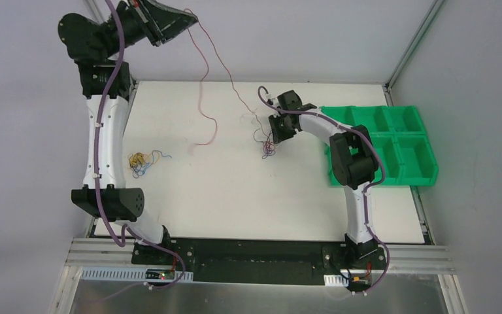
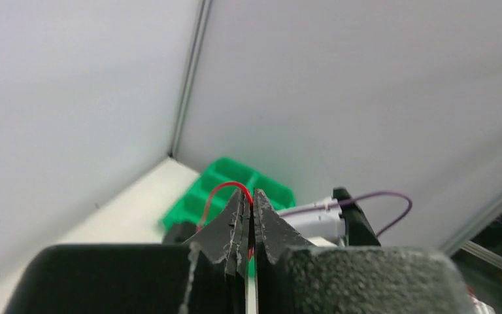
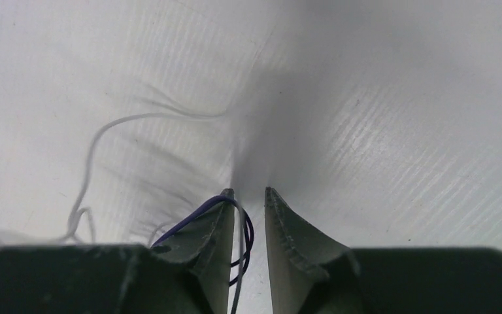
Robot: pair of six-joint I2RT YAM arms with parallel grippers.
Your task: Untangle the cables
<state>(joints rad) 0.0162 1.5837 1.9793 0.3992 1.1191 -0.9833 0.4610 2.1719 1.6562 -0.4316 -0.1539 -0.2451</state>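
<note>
My left gripper (image 1: 193, 19) is raised high at the back left and is shut on a thin red cable (image 1: 204, 72). The cable hangs down to the table, and one strand runs right to a small purple, red and white bundle (image 1: 268, 150). In the left wrist view the red cable (image 2: 219, 190) loops out of the closed left gripper (image 2: 253, 196). My right gripper (image 1: 271, 139) sits low over that bundle. In the right wrist view its jaws (image 3: 249, 193) stand slightly apart. A purple cable (image 3: 199, 212) drapes over the left finger into the gap. A white cable (image 3: 91, 150) lies on the table to the left.
A second small bundle of yellow-orange and blue wires (image 1: 140, 162) lies on the white table beside the left arm. A green bin with compartments (image 1: 392, 140) stands at the right edge, behind the right arm. It also shows in the left wrist view (image 2: 235, 173). Grey walls enclose the table.
</note>
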